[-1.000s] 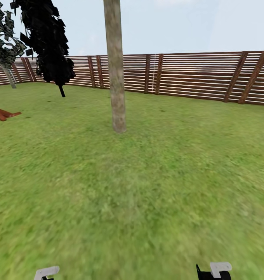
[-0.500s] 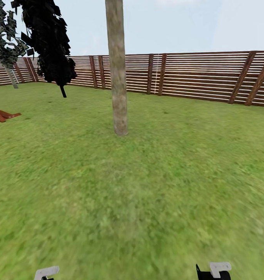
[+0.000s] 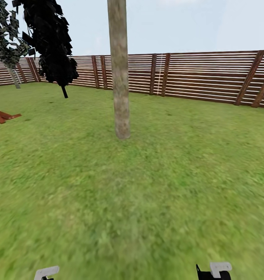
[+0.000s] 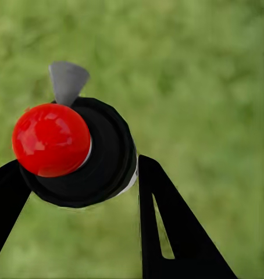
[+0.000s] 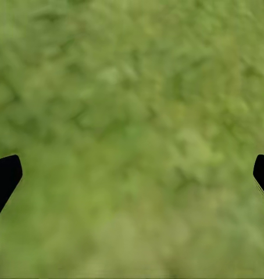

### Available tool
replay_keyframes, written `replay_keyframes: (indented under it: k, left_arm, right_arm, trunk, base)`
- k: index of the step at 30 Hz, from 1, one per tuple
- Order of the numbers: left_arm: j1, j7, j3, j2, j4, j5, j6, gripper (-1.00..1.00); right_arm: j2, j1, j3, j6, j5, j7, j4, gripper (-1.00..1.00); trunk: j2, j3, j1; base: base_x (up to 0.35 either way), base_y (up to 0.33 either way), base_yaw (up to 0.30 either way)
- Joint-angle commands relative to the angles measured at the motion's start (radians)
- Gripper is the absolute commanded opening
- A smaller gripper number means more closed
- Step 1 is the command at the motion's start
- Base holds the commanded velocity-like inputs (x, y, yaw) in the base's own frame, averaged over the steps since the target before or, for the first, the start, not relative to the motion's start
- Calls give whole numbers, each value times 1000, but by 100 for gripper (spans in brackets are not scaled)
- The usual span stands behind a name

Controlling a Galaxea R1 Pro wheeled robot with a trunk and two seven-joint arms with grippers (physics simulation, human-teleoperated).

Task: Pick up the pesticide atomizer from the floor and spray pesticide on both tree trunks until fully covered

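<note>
My left gripper (image 4: pixel 79 174) is clamped on the pesticide atomizer (image 4: pixel 74 151), its red cap (image 4: pixel 50 139) towards the wrist camera and its grey nozzle (image 4: pixel 68 81) pointing away, carried ready, I judge, for spraying. My right gripper (image 5: pixel 132 174) hangs spread wide and empty over the grass (image 5: pixel 132 104). One tree trunk (image 3: pixel 120 77) stands ahead on the lawn, the slatted fence (image 3: pixel 209 77) behind it. No writing is readable anywhere.

Grass lawn (image 3: pixel 167 186) w/ slat fence (image 3: pixel 209 76)
</note>
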Motion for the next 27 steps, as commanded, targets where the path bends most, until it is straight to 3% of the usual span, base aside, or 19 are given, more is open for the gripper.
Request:
replay_keyframes:
  k: [1,13,27]
  left_arm:
    - [0,14,-11,0,0,3,-2,-100]
    - [0,15,-11,0,0,3,-2,-100]
    - [0,14,-11,0,0,3,-2,-100]
  right_arm:
    - [0,-1,-9,-5,10,2,1,100]
    - [0,-1,-9,-5,10,2,1,100]
    - [1,-1,-8,-5,10,2,1,100]
  trunk:
    - [0,-1,0]
    - [0,-1,0]
    - [0,-1,0]
  base:
    - [337,0,0]
    - [337,0,6]
    - [337,0,209]
